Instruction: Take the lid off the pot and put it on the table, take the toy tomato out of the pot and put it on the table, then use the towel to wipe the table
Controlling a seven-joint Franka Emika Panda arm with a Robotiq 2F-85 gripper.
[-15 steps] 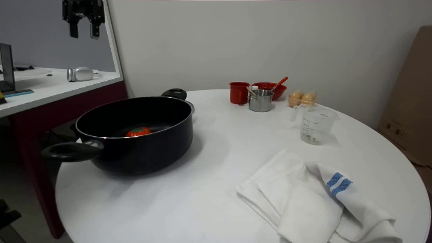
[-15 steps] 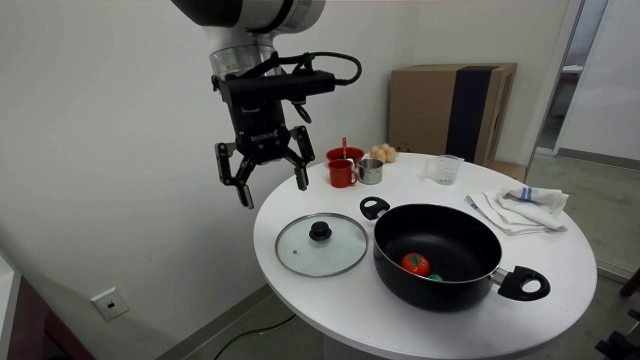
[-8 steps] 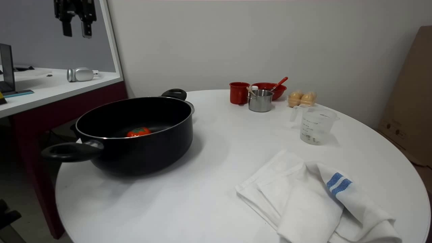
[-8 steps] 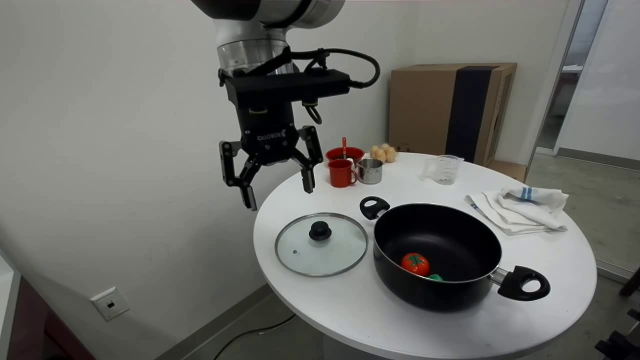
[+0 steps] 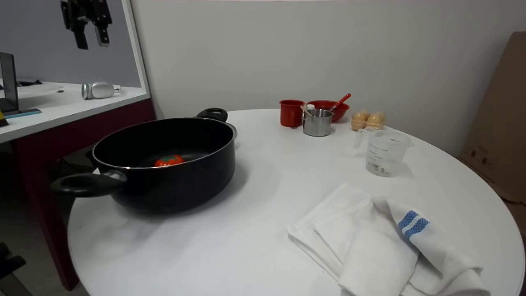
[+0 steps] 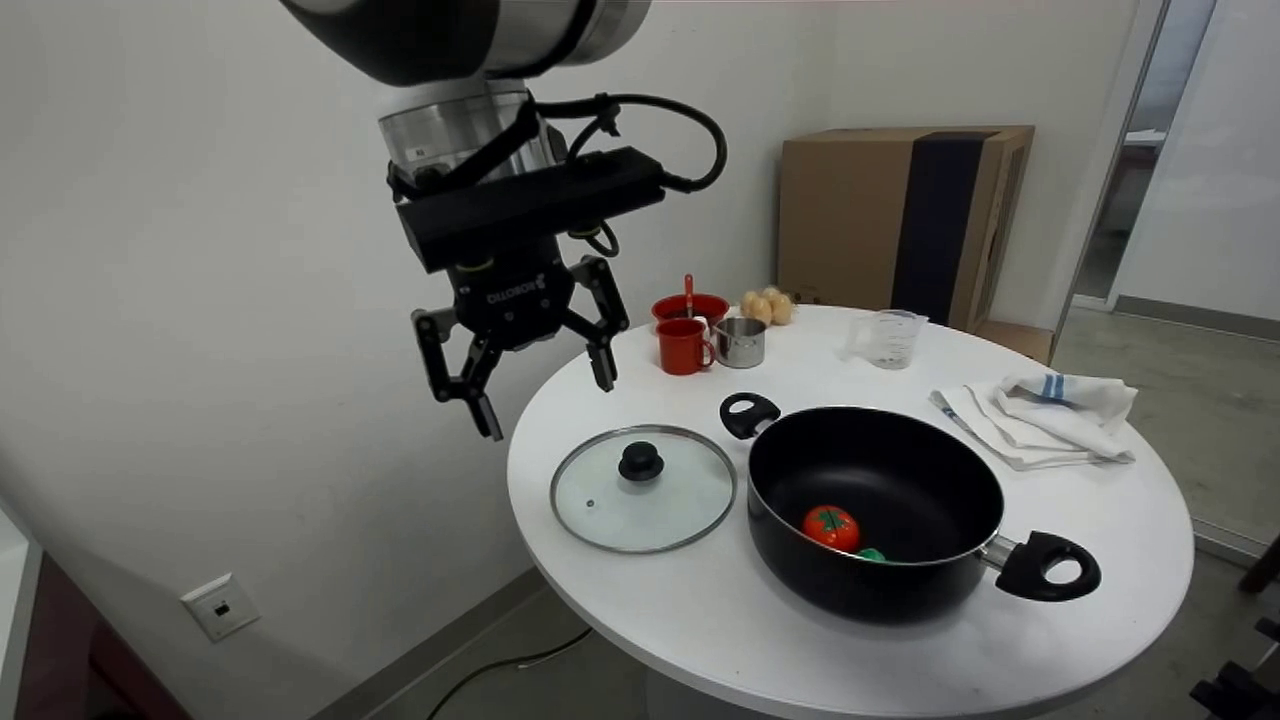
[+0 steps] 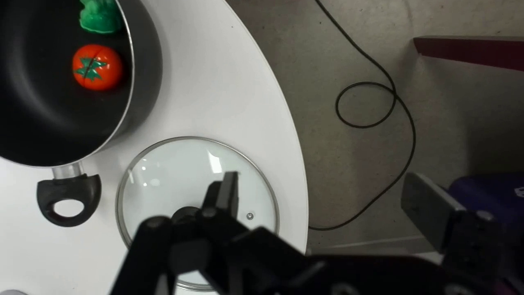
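The tomato (image 7: pixel 97 67), a single glossy red round with green star-shaped leaves and a dark seam, lies inside the pot (image 6: pixel 890 485) at the upper left of the wrist view, just beside one bumpy green piece (image 7: pixel 100 17). The one pot is deep, smooth and black, with a bright metal rim and two black loop handles. To its left in an exterior view, one lid (image 6: pixel 640 515) lies flat on the white counter (image 5: pixel 213 250): a clear glass disc, metal-edged, with one black knob. The end effector (image 6: pixel 550 410) hangs tilted left of centre there, above the lid in the frame, its two fingers spread wide. At the lower right of an exterior view sits one towel (image 5: pixel 380 246), folded white cloth with two blue stripes; higher in that frame stand one red mug (image 5: pixel 291 113), one red bowl (image 5: pixel 339 115), one metal cup (image 5: pixel 317 125) and one clear jug (image 5: pixel 384 156).
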